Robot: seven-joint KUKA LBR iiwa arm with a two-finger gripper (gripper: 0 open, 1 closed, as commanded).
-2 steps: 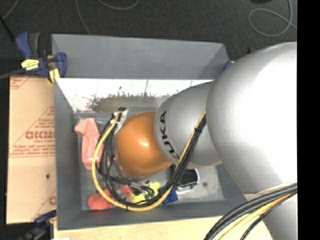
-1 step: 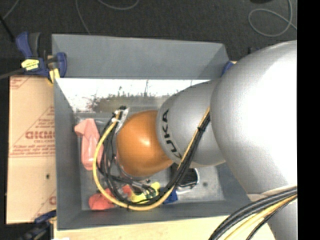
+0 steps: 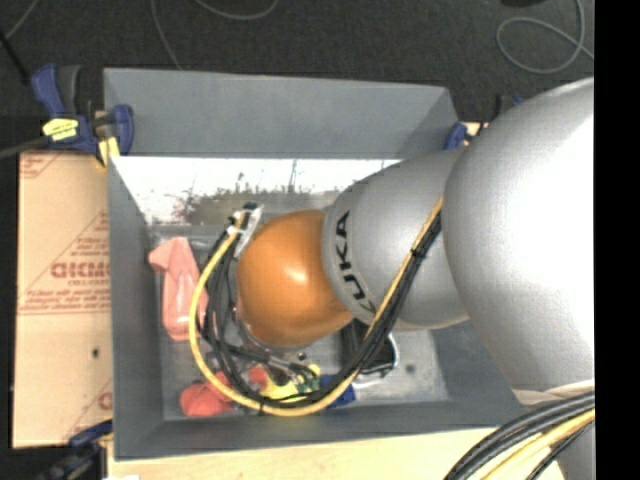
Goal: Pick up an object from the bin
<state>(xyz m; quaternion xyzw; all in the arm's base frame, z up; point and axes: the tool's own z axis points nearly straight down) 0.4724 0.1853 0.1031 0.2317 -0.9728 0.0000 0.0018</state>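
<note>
The bin (image 3: 133,318) is grey metal with a matt finish. Its far wall is scuffed and scratched, with dark marks on it. The arm (image 3: 520,238) has a smooth silver shell with a soft shine. The orange cover (image 3: 285,278) is smooth and glossy, like hard plastic. The cables (image 3: 205,288) have smooth yellow and black sheaths. The pink thing (image 3: 175,278) at the left looks matt and soft. The red thing (image 3: 205,398) at the near left is matt too.

One pink piece (image 3: 177,284), one red piece (image 3: 203,399), one black piece (image 3: 372,356).
</note>
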